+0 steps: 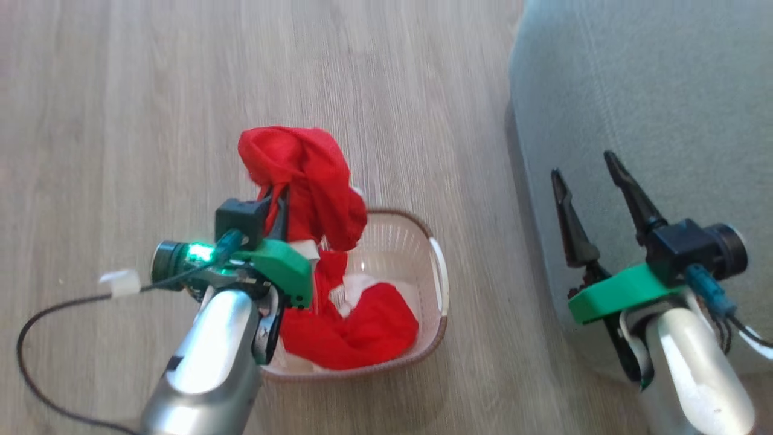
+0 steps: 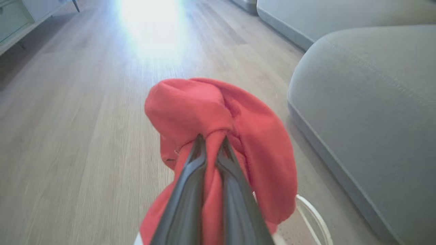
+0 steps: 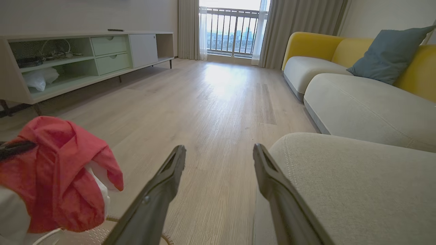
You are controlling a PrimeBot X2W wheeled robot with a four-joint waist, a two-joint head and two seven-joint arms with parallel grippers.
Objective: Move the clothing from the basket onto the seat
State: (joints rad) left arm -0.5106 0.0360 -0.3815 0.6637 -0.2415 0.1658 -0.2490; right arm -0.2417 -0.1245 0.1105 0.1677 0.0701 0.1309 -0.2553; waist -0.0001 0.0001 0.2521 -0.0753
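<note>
Head view: left gripper (image 1: pixel 282 202) holds red clothing (image 1: pixel 302 169) above the basket (image 1: pixel 439 284). More lies inside, none seen on the seat (image 1: pixel 664 90), so it's early going! Right gripper (image 1: pixel 589 172) gapes empty beside the seat. Left wrist view: fingers (image 2: pixel 190 183) pinch the cloth tight. Right wrist view adds a yellow sofa (image 3: pixel 313 44) beyond.

- You're in a home living room: a sofa (image 3: pixel 340 102) with a yellow backrest and a blue-grey throw cushion (image 3: pixel 388 54) on your right.
- Low media cabinet (image 3: pixel 85 61) with drawers on the left.
- Curtains (image 3: pixel 189 29) frame a balcony door (image 3: pixel 231 32), railing outside.
- Wood-plank floor (image 3: pixel 218 102), with a laundry basket (image 1: pixel 398 248) of red clothing (image 1: pixel 362 326) on it.
</note>
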